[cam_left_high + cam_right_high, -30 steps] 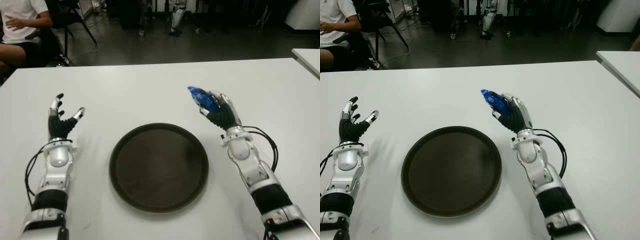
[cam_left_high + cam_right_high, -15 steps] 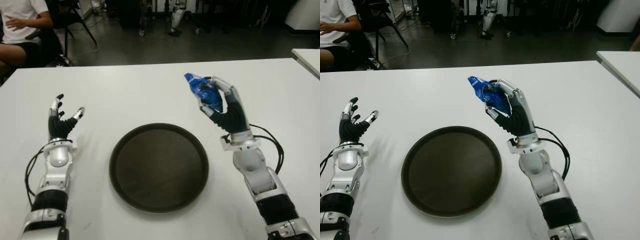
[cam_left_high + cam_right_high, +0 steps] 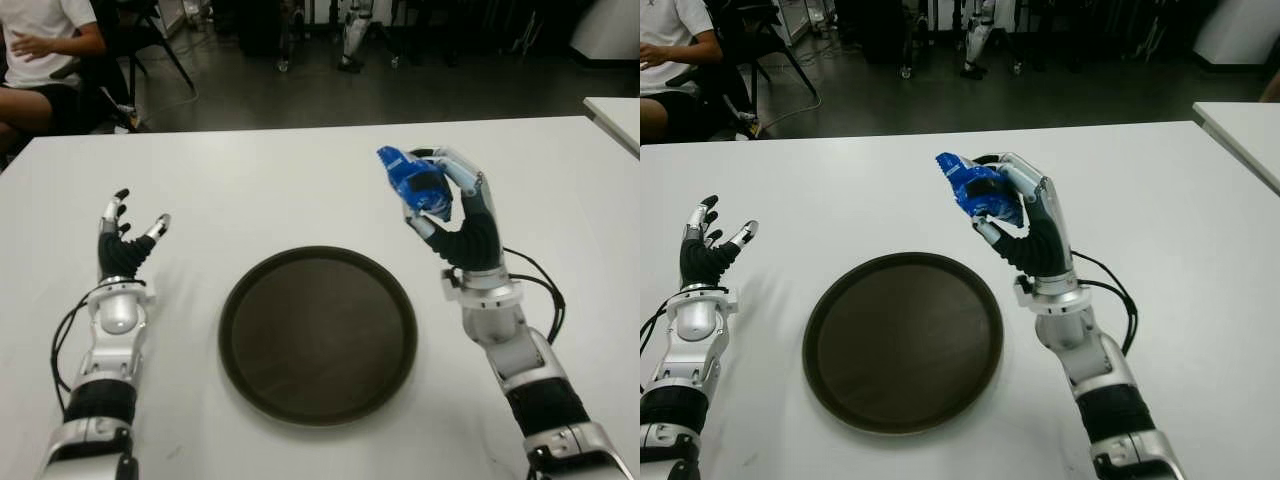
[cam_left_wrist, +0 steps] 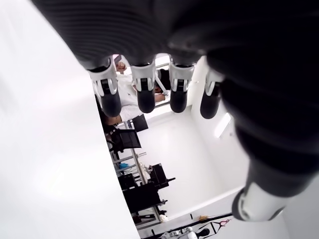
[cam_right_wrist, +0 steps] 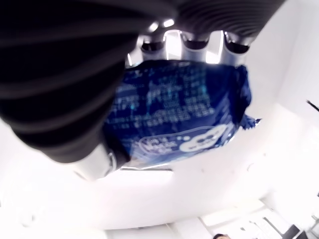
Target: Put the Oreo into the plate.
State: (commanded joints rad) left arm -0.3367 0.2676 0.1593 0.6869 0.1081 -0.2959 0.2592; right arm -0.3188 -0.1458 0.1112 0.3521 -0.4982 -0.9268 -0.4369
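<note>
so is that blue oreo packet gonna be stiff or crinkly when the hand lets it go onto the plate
Probably crinkly: the shiny blue Oreo packet shows creases and a pinched end where the right hand grips it. It looks light, held up by fingertips alone. The glossy film may slide a little on the round dark brown plate, but a flat packet is unlikely to roll.

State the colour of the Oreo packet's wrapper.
Blue with white print; the Oreo packet shows best in the right wrist view.
</note>
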